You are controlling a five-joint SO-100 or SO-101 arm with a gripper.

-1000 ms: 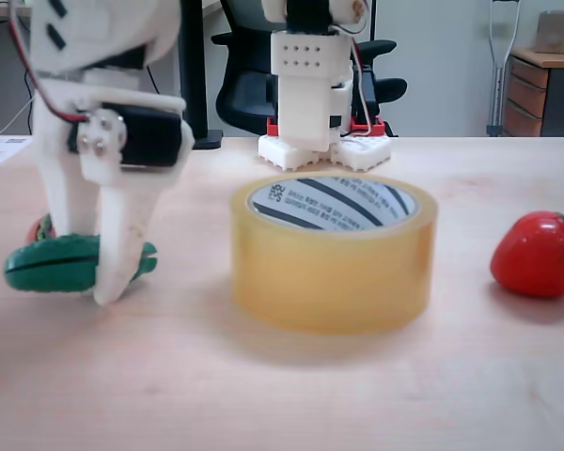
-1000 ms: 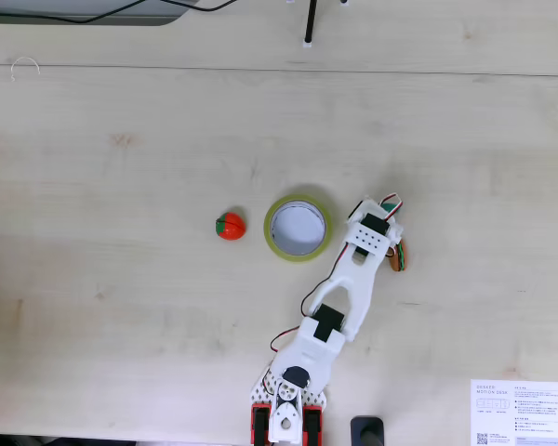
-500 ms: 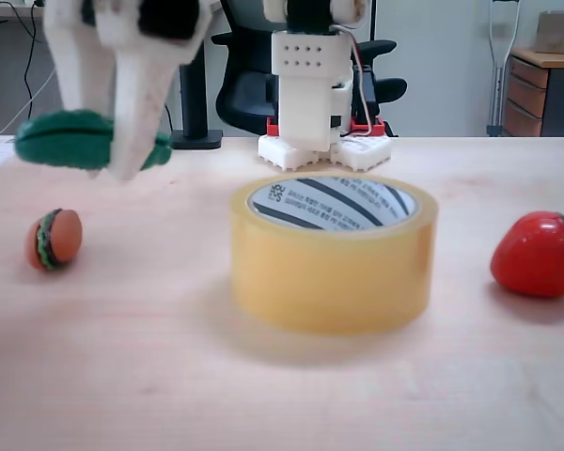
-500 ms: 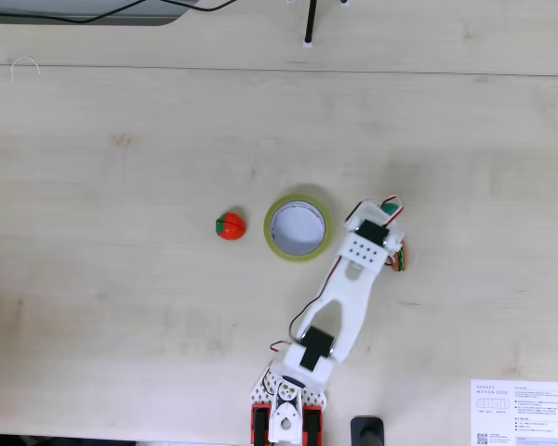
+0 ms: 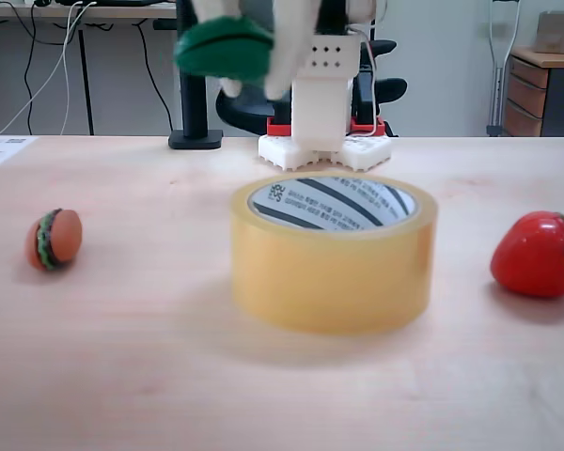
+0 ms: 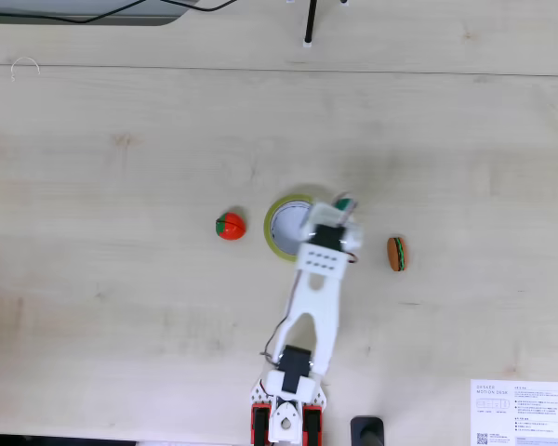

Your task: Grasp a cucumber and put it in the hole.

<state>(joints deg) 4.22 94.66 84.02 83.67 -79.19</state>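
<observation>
1. Cucumber (image 5: 224, 47) clamped crosswise between closed fingers (image 5: 280, 75), raised above worktop (image 5: 122, 376), near tape roll (image 5: 334, 272) rim.
2. Centre over hole (image 6: 288, 226); tilt end-down.
3. Lower, then release.

Bright, even light, soft shadows; the raised claw (image 5: 249, 89) is motion-blurred.

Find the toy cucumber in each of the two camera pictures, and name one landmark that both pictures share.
Low fixed view: the cucumber is top centre-left, lifted in the jaws, above and left of the tape roll.
Top-down fixed view: a green tip of it peeks out by the roll's right rim.
Shared landmark: the tape roll.
</observation>
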